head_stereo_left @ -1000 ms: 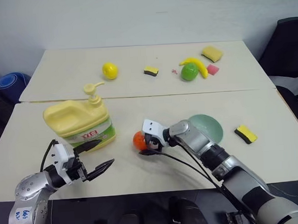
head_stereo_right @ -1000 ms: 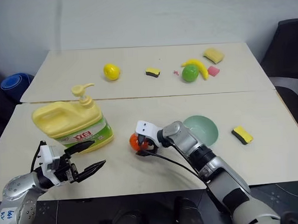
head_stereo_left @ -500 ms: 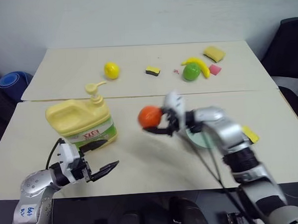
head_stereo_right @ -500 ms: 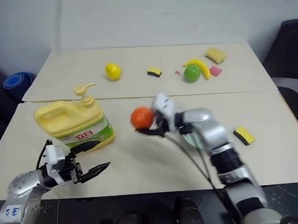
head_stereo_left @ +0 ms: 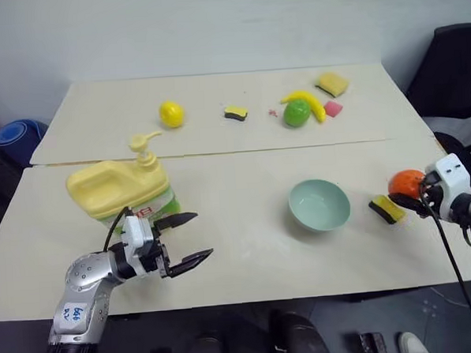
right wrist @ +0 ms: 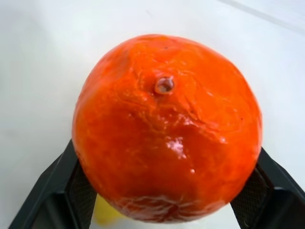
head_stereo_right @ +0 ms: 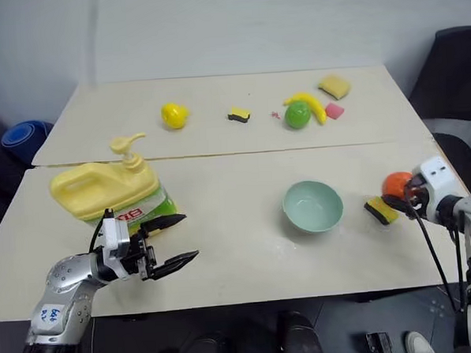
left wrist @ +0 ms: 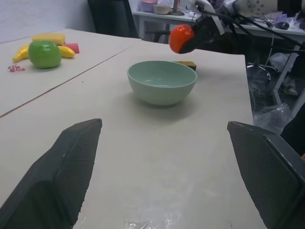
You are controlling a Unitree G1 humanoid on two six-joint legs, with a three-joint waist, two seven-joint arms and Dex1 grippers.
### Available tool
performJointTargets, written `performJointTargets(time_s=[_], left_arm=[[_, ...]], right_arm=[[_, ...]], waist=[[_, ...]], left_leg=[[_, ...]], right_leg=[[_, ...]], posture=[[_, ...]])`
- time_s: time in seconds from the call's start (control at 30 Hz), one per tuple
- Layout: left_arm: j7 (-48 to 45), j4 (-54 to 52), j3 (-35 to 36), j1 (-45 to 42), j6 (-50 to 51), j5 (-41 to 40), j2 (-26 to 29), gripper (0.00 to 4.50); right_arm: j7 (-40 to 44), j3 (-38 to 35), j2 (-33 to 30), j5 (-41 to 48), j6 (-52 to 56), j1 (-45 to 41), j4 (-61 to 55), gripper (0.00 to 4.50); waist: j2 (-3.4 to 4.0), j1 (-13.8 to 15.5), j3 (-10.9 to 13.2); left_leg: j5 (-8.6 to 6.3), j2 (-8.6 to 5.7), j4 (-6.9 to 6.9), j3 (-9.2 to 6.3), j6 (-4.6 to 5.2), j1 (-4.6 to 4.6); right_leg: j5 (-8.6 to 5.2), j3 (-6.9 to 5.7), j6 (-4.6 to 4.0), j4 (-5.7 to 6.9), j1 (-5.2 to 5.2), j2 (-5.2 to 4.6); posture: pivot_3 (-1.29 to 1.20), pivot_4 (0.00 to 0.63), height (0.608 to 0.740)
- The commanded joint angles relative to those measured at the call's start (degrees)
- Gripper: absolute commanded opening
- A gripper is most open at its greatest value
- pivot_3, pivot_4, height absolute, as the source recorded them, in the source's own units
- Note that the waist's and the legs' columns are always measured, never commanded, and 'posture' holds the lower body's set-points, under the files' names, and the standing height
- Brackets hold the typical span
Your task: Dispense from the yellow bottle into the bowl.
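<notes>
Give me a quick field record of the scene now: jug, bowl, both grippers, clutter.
jug: pale-yellow plastic pump jug, upright, near left of table
bowl: pale mint-green round bowl, empty, centre-right
left gripper: left gripper open, beside jug, holding nothing
right gripper: right gripper shut on orange ball, far right, above yellow-black sponge

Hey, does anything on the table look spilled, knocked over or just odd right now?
Nothing looks spilled or tipped. The yellow bottle stands upright and the bowl sits level. One odd thing for a dispensing job: the right hand grips an orange near the table's right edge, above a yellow-and-black sponge.
</notes>
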Motion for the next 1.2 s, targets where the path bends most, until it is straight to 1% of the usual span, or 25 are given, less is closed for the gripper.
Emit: performJointTargets(time_s=[0.03,0.13,0.23,0.33,0.4,0.47,0.5,0.63,0.67,0.73,0.77,0.83,0.87,0.97,1.03,1.07,1.13,1.2], left_arm=[[-0.4,-0.1,0.3,-0.7,0.3,-0.2,0.8,4.50],[-0.3,-0.5,0.6,-1.0,0.9,-0.4,1.1,4.50],[-0.4,-0.6,0.8,-1.0,1.3,-0.4,1.4,4.50],[-0.1,-1.1,0.8,-0.9,1.7,-0.4,1.5,4.50],[0.2,-1.4,0.7,-1.0,1.9,-0.4,1.5,4.50],[0.4,-1.7,0.6,-1.0,2.1,-0.4,1.5,4.50],[0.6,-1.8,0.7,-1.0,2.2,-0.4,1.5,4.50],[1.3,-2.5,0.8,-0.4,2.5,-0.5,1.3,4.50],[1.5,-2.7,0.8,-0.2,2.6,-0.4,1.3,4.50],[1.8,-3.1,1.1,0.4,2.5,-0.5,1.3,4.50],[1.8,-3.2,1.5,0.7,2.5,-0.8,1.4,4.50],[1.1,-3.7,2.8,2.1,2.5,-1.7,2.0,4.50],[0.9,-3.9,3.2,2.6,2.5,-2.0,2.3,4.50],[0.1,-4.0,4.2,3.8,2.4,-2.6,3.0,4.50],[-0.1,-4.0,4.6,4.1,2.4,-2.6,3.1,4.50],[-0.1,-4.0,4.7,4.1,2.5,-2.6,3.1,4.50],[0.1,-3.8,4.5,3.8,2.4,-2.1,2.9,4.50],[0.3,-3.7,4.0,3.5,2.3,-1.6,2.6,4.50]], right_arm=[[-5.3,-1.3,0.5,-0.8,-3.7,-4.7,8.0,3.09],[-7.9,-2.6,0.6,0.1,-3.3,-6.8,13.3,3.09],[-7.9,-2.9,0.6,0.3,-2.6,-7.8,16.4,3.09],[-6.5,-3.7,0.7,1.7,0.4,-8.1,17.9,3.09],[-6.7,-4.4,0.9,2.2,-0.1,-7.8,17.9,3.81],[-6.5,-4.6,0.9,2.2,0.3,-7.3,17.7,4.38],[-5.7,-4.9,0.7,2.6,-0.1,-6.7,17.2,4.45],[-2.7,-6.2,-1.5,3.8,-1.7,-4.2,14.5,4.45],[-2.0,-6.9,-2.2,4.3,-3.5,-3.1,13.1,4.45],[1.3,-8.1,-3.8,5.6,-3.1,-0.5,8.5,4.45],[4.3,-8.9,-4.5,6.8,-3.8,1.8,4.5,4.45],[12.3,-10.5,-6.4,9.8,-5.8,8.8,-7.1,4.45],[14.4,-11.3,-6.8,10.9,-6.3,11.3,-11.4,4.45],[17.7,-12.3,-7.1,14.0,-4.6,18.0,-26.7,4.45],[18.2,-11.7,-6.2,16.5,-0.6,20.5,-35.8,4.45],[17.6,-10.0,-5.1,17.9,2.2,21.3,-41.6,4.45],[15.5,-3.2,-0.5,18.7,6.2,21.7,-52.1,4.45],[14.2,2.1,2.5,16.7,8.0,21.6,-55.9,4.45]], waist=[[0.00,-0.3,0.0],[0.00,-0.3,0.0],[0.00,0.1,0.0],[0.01,0.5,0.0],[0.00,0.7,0.0],[0.01,0.7,0.0],[0.01,0.8,0.0],[0.01,0.9,0.0],[0.01,1.0,0.0],[0.08,1.0,0.0],[0.14,1.0,0.1],[0.22,1.0,0.1],[0.22,1.0,0.1],[0.19,0.9,0.1],[0.17,0.9,0.1],[0.18,0.9,0.1],[0.11,0.9,0.0],[-0.02,1.0,0.0]], left_leg=[[0.00,0.01,0.00,0.00,-0.01,0.00],[0.01,0.02,0.01,-0.03,-0.02,-0.02],[0.01,0.01,0.03,-0.07,-0.01,-0.04],[0.01,0.00,0.03,-0.07,-0.01,-0.05],[0.01,0.00,0.03,-0.05,-0.01,-0.05],[0.00,0.00,0.03,-0.05,-0.01,-0.05],[0.00,0.00,0.03,-0.05,-0.01,-0.05],[0.00,0.00,0.03,-0.07,-0.01,-0.05],[0.00,-0.01,0.03,-0.07,-0.01,-0.05],[0.00,-0.02,0.03,-0.07,-0.01,-0.06],[0.00,-0.02,0.03,-0.05,0.00,-0.07],[-0.01,-0.01,0.03,-0.06,0.00,-0.06],[-0.01,0.01,0.02,-0.08,0.00,-0.07],[-0.04,0.03,0.01,-0.03,-0.05,-0.03],[-0.07,0.06,0.01,0.00,-0.08,0.04],[-0.07,0.05,0.01,0.01,-0.08,0.06],[-0.08,0.08,0.01,0.00,-0.10,0.06],[-0.12,0.16,0.01,-0.05,-0.17,0.06]], right_leg=[[0.00,0.09,0.00,0.00,0.00,0.01],[0.00,0.13,0.00,-0.03,-0.01,0.00],[0.00,0.12,0.00,-0.11,0.00,-0.03],[0.01,0.14,0.02,-0.14,0.00,-0.03],[0.01,0.16,0.02,-0.15,0.00,-0.03],[0.03,0.18,0.04,-0.16,0.00,-0.03],[0.03,0.18,0.04,-0.16,0.00,-0.03],[0.03,0.16,0.05,-0.17,0.00,-0.03],[0.04,0.16,0.06,-0.18,0.00,-0.04],[0.04,0.16,0.07,-0.20,0.00,-0.05],[0.05,0.18,0.08,-0.20,0.00,-0.05],[0.05,0.18,0.09,-0.23,0.00,-0.04],[0.05,0.17,0.09,-0.26,0.00,-0.03],[0.05,0.19,0.09,-0.34,0.02,0.01],[0.06,0.25,0.09,-0.41,0.04,0.01],[0.06,0.27,0.08,-0.39,0.04,0.01],[0.06,0.29,0.08,-0.38,0.02,0.00],[0.05,0.25,0.02,-0.39,-0.01,0.04]], posture=[[0.00,0.150,0.740],[0.00,0.150,0.740],[0.00,0.150,0.740],[0.00,0.150,0.740],[0.00,0.150,0.740],[0.00,0.150,0.740],[0.00,0.150,0.740],[0.00,0.150,0.740],[0.00,0.150,0.740],[0.00,0.150,0.740],[0.00,0.150,0.740],[0.00,0.150,0.740],[0.00,0.150,0.740],[0.00,0.150,0.740],[0.00,0.150,0.740],[0.00,0.150,0.740],[0.00,0.150,0.740],[0.00,0.150,0.740]])
